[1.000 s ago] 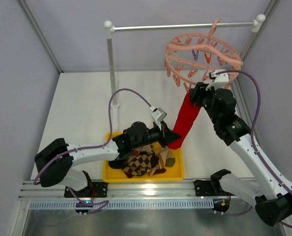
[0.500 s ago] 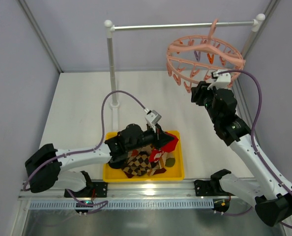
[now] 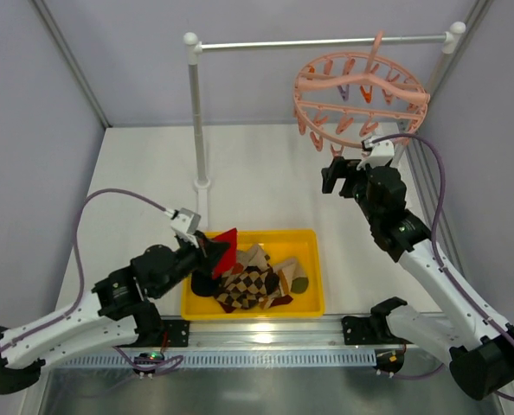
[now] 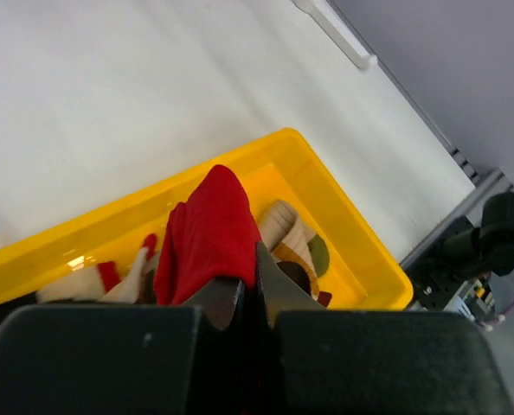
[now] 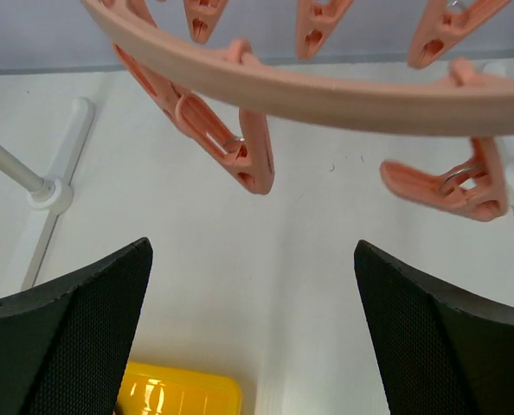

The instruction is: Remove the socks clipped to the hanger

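The salmon-pink ring hanger (image 3: 361,91) hangs by its hook from the rail at the back right. The clips that show hold nothing, and in the right wrist view its ring (image 5: 326,91) and two clips (image 5: 250,164) dangle just above my fingers. My right gripper (image 3: 337,173) (image 5: 253,245) is open and empty below the ring. My left gripper (image 3: 207,251) (image 4: 247,272) is shut on the plain red sock (image 3: 223,245) (image 4: 207,232) above the left end of the yellow tray (image 3: 318,277). An argyle sock (image 3: 248,285) and striped socks (image 3: 283,270) lie in the tray.
A white post (image 3: 196,112) and metal rail (image 3: 326,43) form the stand at the back; its foot (image 5: 54,186) shows in the right wrist view. Grey walls close in the left, back and right. The tray's rim (image 4: 361,251) lies near the table's front edge.
The red sock has come off the hanger clip. My left arm pulled back to the left with it, over the tray. My right gripper opened and drew away below the ring.
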`<state>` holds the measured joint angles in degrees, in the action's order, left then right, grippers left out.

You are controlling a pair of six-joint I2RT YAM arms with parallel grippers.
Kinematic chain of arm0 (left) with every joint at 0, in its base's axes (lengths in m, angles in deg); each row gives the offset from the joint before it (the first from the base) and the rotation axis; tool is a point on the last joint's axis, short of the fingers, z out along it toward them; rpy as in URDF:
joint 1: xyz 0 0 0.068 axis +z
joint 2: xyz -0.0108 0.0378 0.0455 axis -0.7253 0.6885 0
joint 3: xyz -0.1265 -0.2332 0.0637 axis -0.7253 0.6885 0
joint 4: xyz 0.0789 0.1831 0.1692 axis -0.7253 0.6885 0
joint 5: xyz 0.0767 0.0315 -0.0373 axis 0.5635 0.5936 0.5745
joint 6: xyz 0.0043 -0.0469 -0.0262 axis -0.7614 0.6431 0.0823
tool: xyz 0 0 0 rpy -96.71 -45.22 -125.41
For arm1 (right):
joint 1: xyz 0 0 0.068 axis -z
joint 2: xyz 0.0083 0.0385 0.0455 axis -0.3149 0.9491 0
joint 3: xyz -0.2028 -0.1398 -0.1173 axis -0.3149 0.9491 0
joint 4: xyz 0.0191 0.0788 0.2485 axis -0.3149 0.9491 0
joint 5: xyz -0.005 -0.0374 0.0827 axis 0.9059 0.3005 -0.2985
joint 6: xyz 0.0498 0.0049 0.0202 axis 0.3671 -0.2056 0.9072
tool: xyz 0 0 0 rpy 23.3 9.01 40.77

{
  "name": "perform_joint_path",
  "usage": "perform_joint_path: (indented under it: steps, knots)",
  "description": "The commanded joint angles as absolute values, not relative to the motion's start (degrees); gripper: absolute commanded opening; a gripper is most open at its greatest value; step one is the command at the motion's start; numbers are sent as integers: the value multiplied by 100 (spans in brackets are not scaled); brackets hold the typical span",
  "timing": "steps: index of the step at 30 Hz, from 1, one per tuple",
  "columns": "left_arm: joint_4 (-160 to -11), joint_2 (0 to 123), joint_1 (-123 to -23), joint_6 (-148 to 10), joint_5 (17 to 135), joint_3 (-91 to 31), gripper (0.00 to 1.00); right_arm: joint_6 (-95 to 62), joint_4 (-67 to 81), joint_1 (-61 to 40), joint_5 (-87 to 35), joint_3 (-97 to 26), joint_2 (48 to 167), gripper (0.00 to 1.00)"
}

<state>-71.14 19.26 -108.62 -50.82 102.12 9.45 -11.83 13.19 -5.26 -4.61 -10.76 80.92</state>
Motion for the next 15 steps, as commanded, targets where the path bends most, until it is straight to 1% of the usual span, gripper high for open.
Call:
perform_joint_path:
  steps: [1,2,3,7,11,15]
  knots:
    - [-5274,934,-10889,-4829,11479,596,0,-1200,937,-520,-606,-865,7964,98]
    - [-5097,888,-10907,-4732,11525,482,0,-1226,981,-511,-589,-839,7947,98]
    - [-4974,1105,-10916,-4826,11360,385,0,-1235,990,-511,-563,-777,7938,98]
    - [-5113,1739,-10916,-5020,11262,226,0,-1131,1016,-511,-405,-514,7763,100]
    - [-5543,2442,-10916,-5223,10621,278,0,-1060,1122,-503,-238,-206,7429,100]
    - [-6254,2803,-10924,-5267,10242,419,0,-1007,1227,-494,-70,93,7060,99]
